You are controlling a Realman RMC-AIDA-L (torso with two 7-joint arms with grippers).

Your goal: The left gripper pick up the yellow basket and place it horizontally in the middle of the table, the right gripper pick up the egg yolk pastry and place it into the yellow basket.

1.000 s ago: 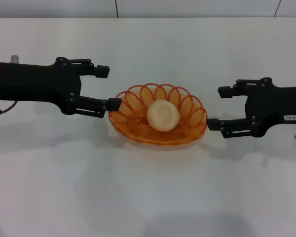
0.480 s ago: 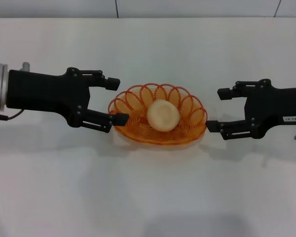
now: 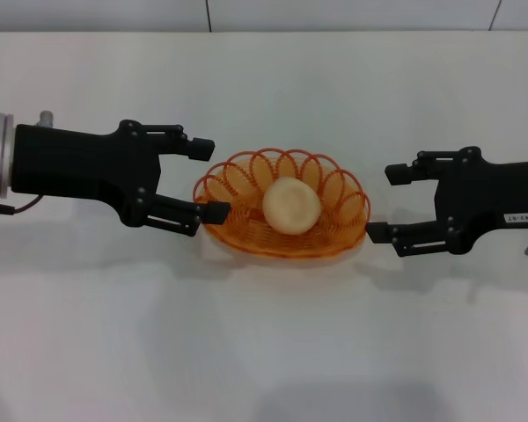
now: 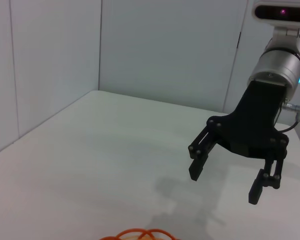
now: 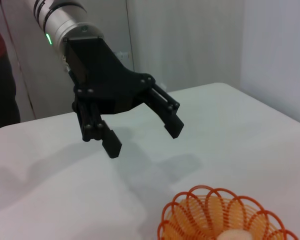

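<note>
Tabletop (image 3: 264, 352), smooth matte white, carries the oval looped-wire yellow basket (image 3: 246, 230) at centre, the domed, seemingly smooth egg yolk pastry (image 3: 290, 205) inside. Left gripper (image 3: 209, 178) and right gripper (image 3: 386, 203) flank it, both spread wide, empty.

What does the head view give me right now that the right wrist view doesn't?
Of the two, only the head view shows the right gripper, open beside the basket, and the whole egg yolk pastry sitting inside. Only the right wrist view shows the green light on the left arm and the walls behind it. Both show the yellow basket on the white table and the left gripper, open.
</note>
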